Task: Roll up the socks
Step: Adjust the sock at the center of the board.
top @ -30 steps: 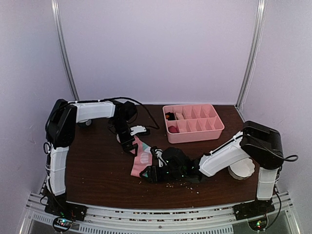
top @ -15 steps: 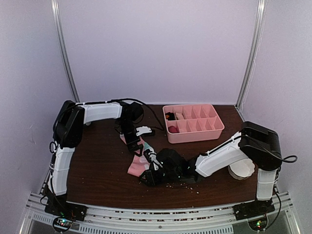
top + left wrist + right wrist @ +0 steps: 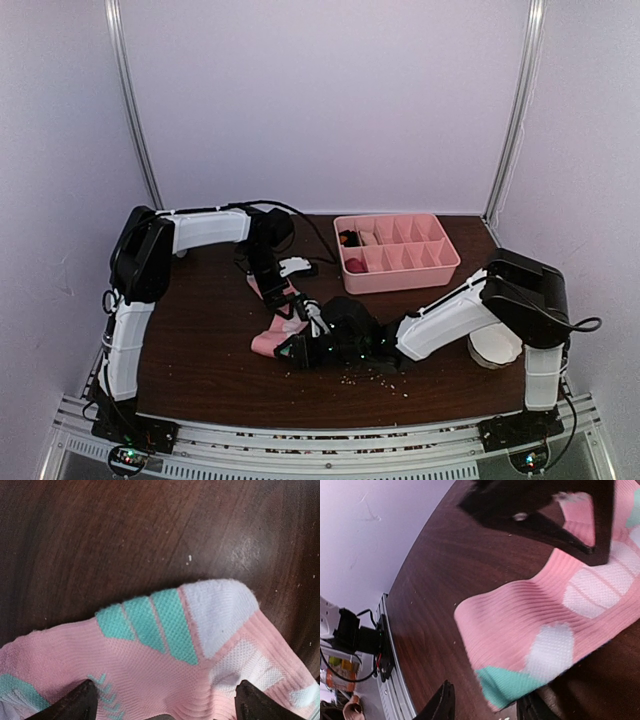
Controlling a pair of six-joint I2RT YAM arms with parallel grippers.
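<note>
So here's the situation: the pink sock (image 3: 270,338) is on the dark wood table (image 3: 190,330) with its near end raised, about mid-table and a bit toward the near edge, and both claws are right at it.

The left gripper (image 3: 167,704) comes in from the far side over the sock's far end, with its jaws spread wide. In its wrist view the 2 fingertips (image 3: 80,702) sit in the bottom corners with pink fabric filling the space between them. 3 mint stripes and a white patch lie just ahead of the tips. I can't tell if the tips actually press on the fabric.

The right gripper (image 3: 487,705) is low at the sock's near end, coming from the right. Its jaws are roughly half spread, and the sock's mint-green tip lies right between them. One finger looks like it's touching the edge of the fabric, while the other stands a little apart from it with bare table in between, so it's not pinched. The ribbed pink part with white patches stretches away from that claw.

The pink tray (image 3: 440,262) sits at the far right, well apart from the sock. There's also a white ruffled thing (image 3: 497,347) beside the right arm's base and some crumbs (image 3: 380,378) scattered on the wood near the right claw.
</note>
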